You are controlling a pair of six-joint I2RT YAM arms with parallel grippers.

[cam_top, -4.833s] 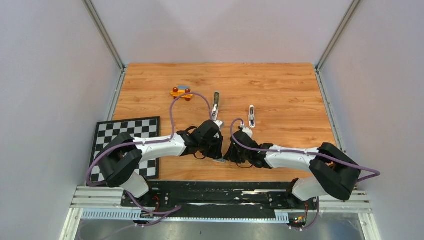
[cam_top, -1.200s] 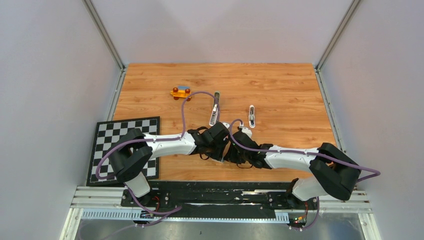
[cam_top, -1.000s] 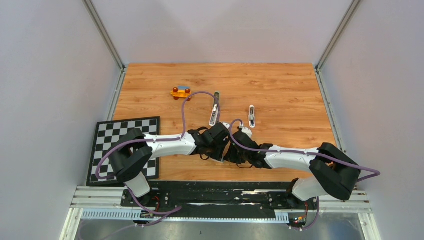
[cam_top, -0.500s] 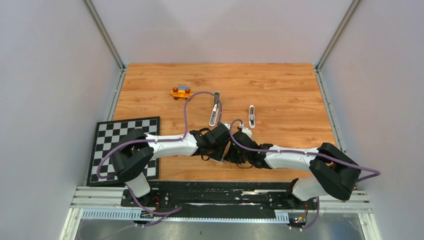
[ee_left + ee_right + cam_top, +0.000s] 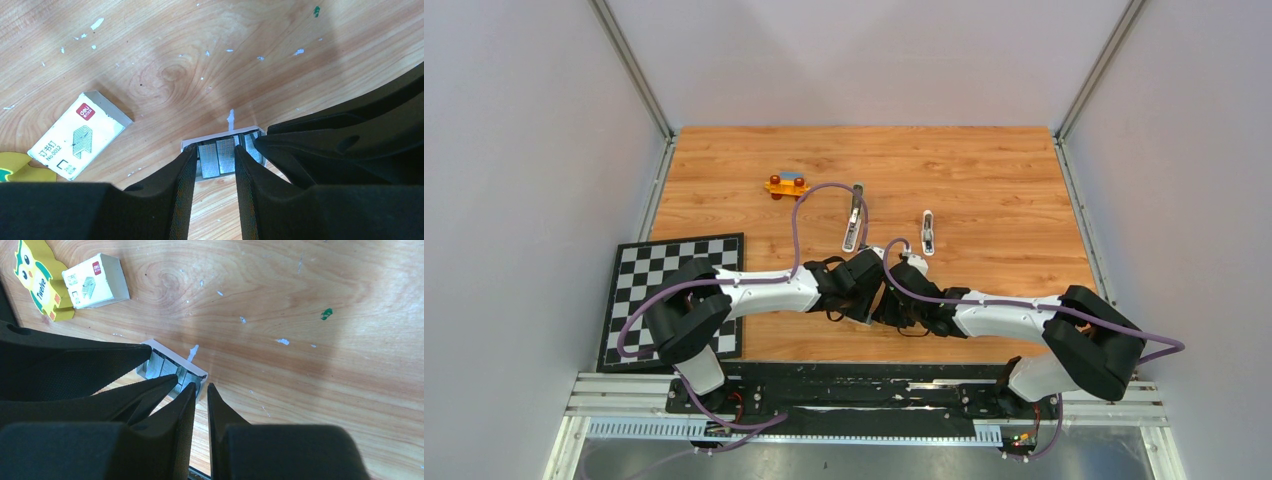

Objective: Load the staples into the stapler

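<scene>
Both arms reach in low over the near middle of the wooden bench (image 5: 984,180), and their wrists meet almost nose to nose.

The staples (image 5: 216,160) lie as short silver-grey ridged strips side by side in a small open white tray (image 5: 220,136) flat on the bench. The left claw (image 5: 216,150) comes down over that tray. Its two black fingers (image 5: 184,185) stand partly closed, on either side of two of the strips, but it does not grip them yet. A third strip sits just outside the fingers, on the side toward the other arm.

The right claw (image 5: 201,386) is all but closed, with only a thin slit between its fingers (image 5: 180,425). Its tips rest at the end of the tray. I cannot tell whether they pinch the tray wall or only touch it.

In the wrist views, a small white box with red print (image 5: 80,134) lies beside the tray but apart from it. It touches a yellow owl card (image 5: 39,282).

In the top view, a long slim silvery stapler (image 5: 854,218) lies farther out on the bench, beyond the wrists and well apart from the tray. A shorter pale tool (image 5: 929,232) lies to its right, too small to name. An orange toy (image 5: 786,185) sits beyond the stapler to the left. A black-and-white checkerboard (image 5: 674,262) lies at the bench's near left edge, partly under the left arm.
</scene>
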